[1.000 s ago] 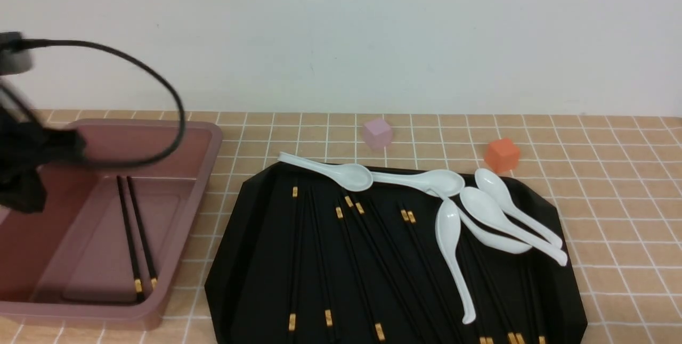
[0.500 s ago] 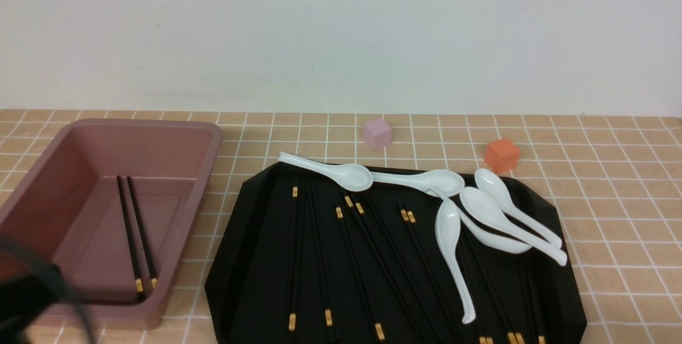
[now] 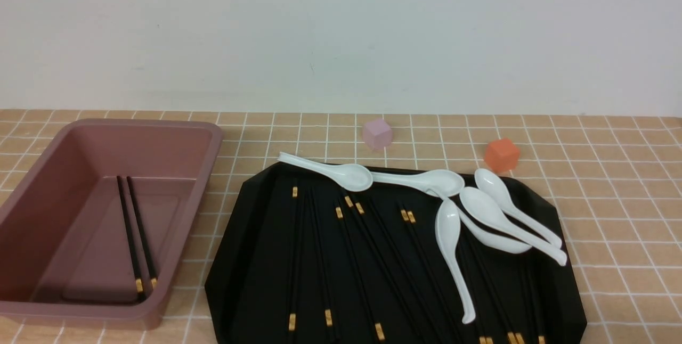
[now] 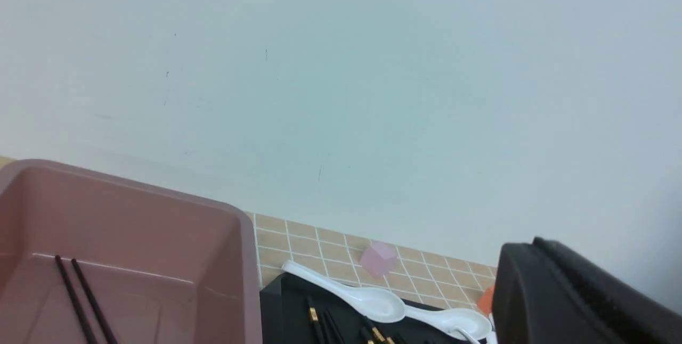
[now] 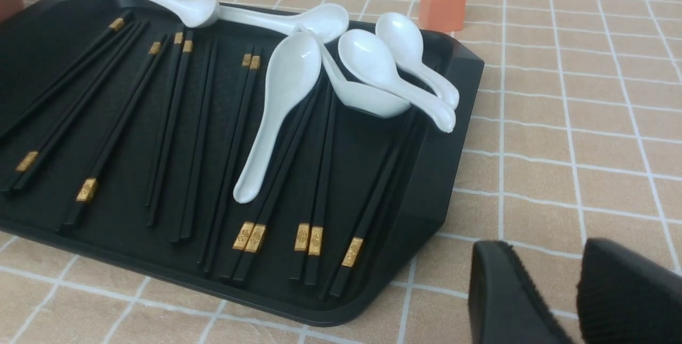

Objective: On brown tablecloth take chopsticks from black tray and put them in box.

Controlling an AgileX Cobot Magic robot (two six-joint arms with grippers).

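Several black chopsticks (image 3: 367, 259) with gold bands lie on the black tray (image 3: 234, 237) on the brown tablecloth (image 3: 613, 184). Two chopsticks (image 3: 136, 232) lie side by side in the pink box (image 3: 210, 141) at the left. Neither gripper shows in the front view. In the left wrist view both black fingers show, shut together, right of the box (image 4: 160, 227). My right gripper (image 5: 554, 285) is open and empty, low over the cloth just off the tray's near right corner (image 5: 437, 173), apart from the chopsticks (image 5: 176, 120).
Several white soup spoons (image 3: 479, 216) lie over the chopsticks at the tray's back right. A pink cube (image 3: 377, 133) and an orange cube (image 3: 501, 155) stand behind the tray. A white wall closes the back.
My left arm and its cable were over the box at the left, then dropped to the lower left corner, and have now left the front view. The chopsticks have not moved.
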